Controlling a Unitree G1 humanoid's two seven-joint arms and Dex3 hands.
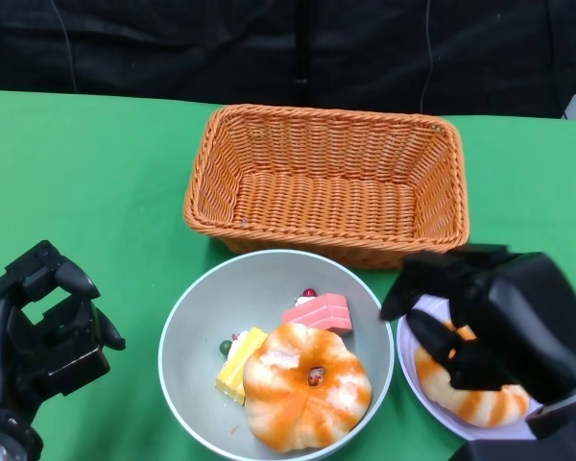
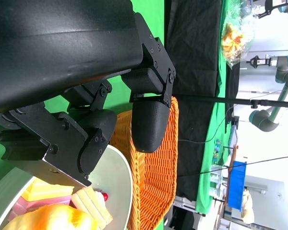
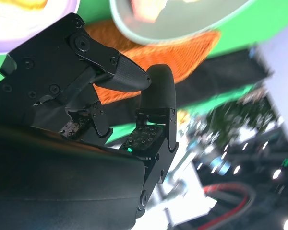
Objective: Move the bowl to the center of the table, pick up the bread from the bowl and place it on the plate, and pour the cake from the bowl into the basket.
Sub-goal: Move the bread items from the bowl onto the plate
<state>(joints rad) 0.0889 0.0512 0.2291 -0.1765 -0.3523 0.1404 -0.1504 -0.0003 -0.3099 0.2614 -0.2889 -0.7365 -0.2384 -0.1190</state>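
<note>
The bowl (image 1: 187, 370) sits at the near edge of the tabletop (image 1: 86, 163), about midway along it, holding a large orange-and-white bread ring (image 1: 305, 386), a yellow cake slice (image 1: 240, 363) and a pink layered cake slice (image 1: 319, 312). A second orange-striped bread (image 1: 466, 396) lies on the pale plate (image 1: 410, 348), which sits just right of the bowl, close to its rim. The woven orange basket (image 1: 328, 182) stands just behind both, its near wall almost meeting the bowl.

The right hand (image 1: 494, 322) hangs over the plate and the bread there, fingers curled downward with gaps between them. It seems to grip nothing, though the head view hides where the fingertips meet the bread, so contact cannot be ruled out; the right wrist view shows only bare fingers (image 3: 158, 96) with nothing between them. The left hand (image 1: 38, 327) hovers left of the bowl near the tabletop's near-left corner, fingers loosely bent, apart and empty.

The tabletop is covered in green cloth. Behind its far edge hangs a black curtain (image 1: 154, 43). The left wrist view shows a bright room beyond, with a grey robot arm (image 2: 271, 98) on a stand.
</note>
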